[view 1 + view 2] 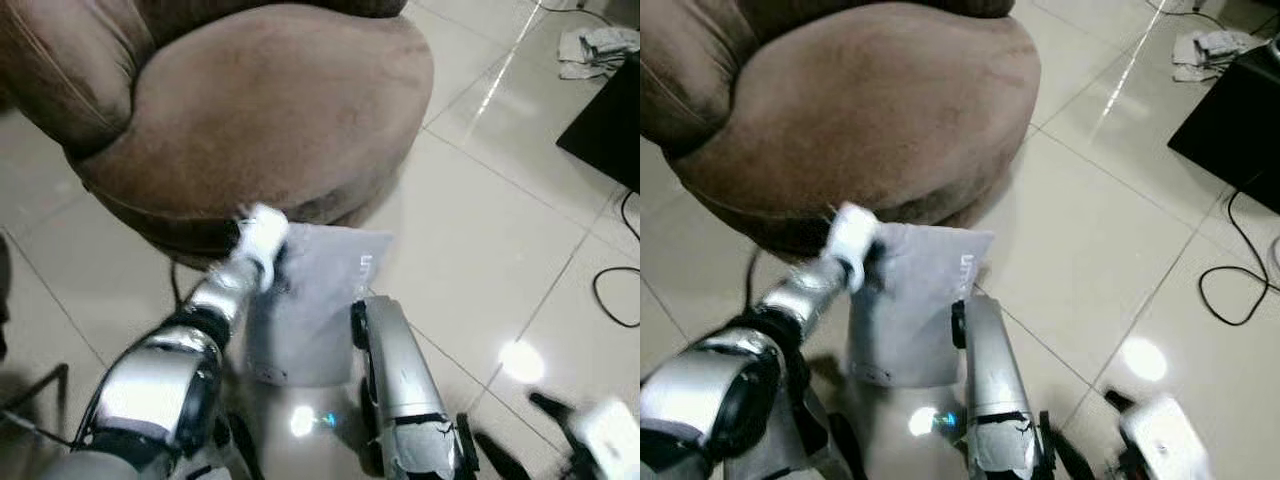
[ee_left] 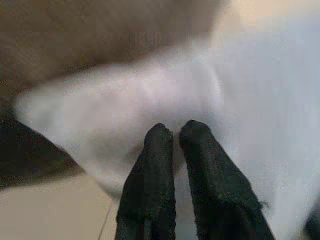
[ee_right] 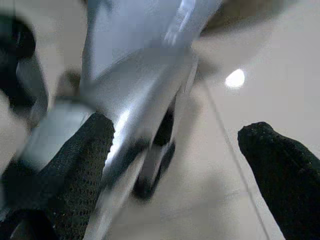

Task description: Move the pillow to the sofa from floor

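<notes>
Left eye view shows you a floor [image 1: 480, 250] of big shiny pale tiles with thin dark lines between them, and a bright spot of lamp light on one tile. A big round brown sofa [image 1: 260, 100] with a soft fuzzy cover sits at the top. Off to the right you see a black flat thing [image 1: 610, 125], a crumpled grey cloth [image 1: 598, 48] and a thin black cable [image 1: 615, 290] curling on the tiles.

The pillow [image 1: 310, 300] is pale grey and looks flat, like a bag. It hangs just in front of the sofa's lower edge, between your two silver arms. Its long side runs up and down — the top edge is near the sofa and the bottom edge points down at the floor. You cannot tell if the bottom touches the tiles.

Your left gripper [image 2: 175, 132] is pinched tight on the pillow near its top left corner, with the two black fingers almost together and grey cloth between them. Your right gripper [image 3: 177, 145] is spread wide with nothing between its fingers — in its wrist view it sits low by the floor, looking down at the tiles.
</notes>
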